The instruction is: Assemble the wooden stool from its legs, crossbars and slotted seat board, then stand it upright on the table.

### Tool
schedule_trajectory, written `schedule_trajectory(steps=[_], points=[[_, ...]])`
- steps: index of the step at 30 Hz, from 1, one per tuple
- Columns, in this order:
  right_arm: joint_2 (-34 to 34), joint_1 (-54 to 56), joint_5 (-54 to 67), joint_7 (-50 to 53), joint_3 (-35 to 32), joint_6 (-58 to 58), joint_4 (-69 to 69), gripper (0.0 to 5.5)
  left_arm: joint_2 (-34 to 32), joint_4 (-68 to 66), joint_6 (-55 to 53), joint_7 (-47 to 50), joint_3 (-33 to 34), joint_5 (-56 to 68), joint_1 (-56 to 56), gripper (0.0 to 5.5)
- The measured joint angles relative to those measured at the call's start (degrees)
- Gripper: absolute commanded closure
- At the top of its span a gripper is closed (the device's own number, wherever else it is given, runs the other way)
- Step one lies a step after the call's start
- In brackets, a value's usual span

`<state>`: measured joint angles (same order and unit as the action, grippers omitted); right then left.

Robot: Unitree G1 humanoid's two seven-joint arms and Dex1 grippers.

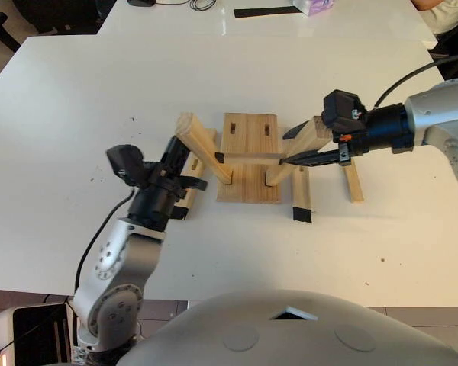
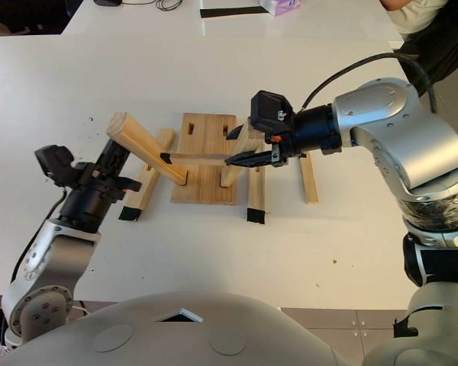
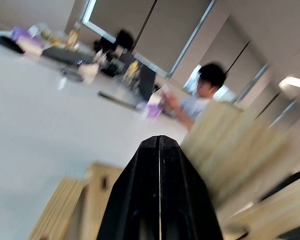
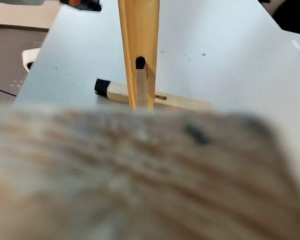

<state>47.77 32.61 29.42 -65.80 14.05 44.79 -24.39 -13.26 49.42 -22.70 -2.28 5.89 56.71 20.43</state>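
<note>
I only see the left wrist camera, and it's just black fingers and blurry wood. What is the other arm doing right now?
Observer: The right gripper is at a leg that leans up over the flat seat board.
Operator: Is that leg joined to my blurry wood?
Observer: Yes. A thin crossbar runs from it to the tilted leg beside your left gripper; its end sits in that leg's hole.
Operator: Any bits left over?
Observer: Three. A black-tipped piece and a plain piece lie flat on the table right of the board, and another piece left of it.
</note>
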Motion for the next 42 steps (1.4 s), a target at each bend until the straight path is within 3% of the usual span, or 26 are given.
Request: schedule_trajectory(steps=[5, 10, 17, 21, 26, 29, 31, 33, 38, 42], points=[[-1.0, -1.9, 0.2, 3.2, -3.7, 0.1, 0.8, 1.91, -0.4, -1.0, -0.1, -1.9, -0.9, 0.5, 0.3, 5.5], [-1.4, -2.3, 4.6, 5.3, -8.7, 3.1, -1.5, 1.87, -1.8, -3.0, -0.3, -3.1, 0.0, 0.4, 1.0, 5.5], [1.8, -5.5, 11.4, 4.3, -18.6, 4.6, -3.3, 1.87, -5.8, -5.6, 0.1, -4.2, 10.5, 5.4, -1.1, 5.5], [2.6, -8.6, 15.4, 4.6, -27.9, 4.2, -1.4, 1.87, -8.6, -6.9, -0.3, -4.2, 15.2, 9.1, -1.7, 5.5], [-0.4, -10.3, 25.3, 15.3, -41.9, 9.4, 3.1, 2.64, -8.5, -4.4, -1.4, -2.7, 15.2, 6.5, 5.3, 5.5], [-3.3, -14.9, 29.0, 23.1, -45.7, 12.1, 1.3, 3.08, -6.1, -3.0, -1.2, 1.1, 14.3, 1.8, 8.1, 5.5], [-5.6, -19.3, 27.9, 27.6, -45.0, 12.4, -2.0, 3.42, -4.6, -2.6, -1.0, 4.0, 13.7, -2.2, 8.6, 5.5], [-8.5, -26.2, 21.3, 34.6, -40.0, 10.7, -8.1, 3.78, -2.9, -1.4, -0.5, 7.8, 11.1, -9.5, 9.4, 5.5], [-23.4, -35.8, 14.6, 54.2, -29.5, 9.8, -22.0, 4.52, -2.3, 2.9, -2.2, 10.0, -3.0, -23.8, 11.7, 5.5], [-28.3, -39.0, 11.8, 63.8, -26.2, 9.6, -30.6, 5.32, -0.3, 7.0, -2.3, 11.9, -10.4, -31.6, 14.6, 5.5]])
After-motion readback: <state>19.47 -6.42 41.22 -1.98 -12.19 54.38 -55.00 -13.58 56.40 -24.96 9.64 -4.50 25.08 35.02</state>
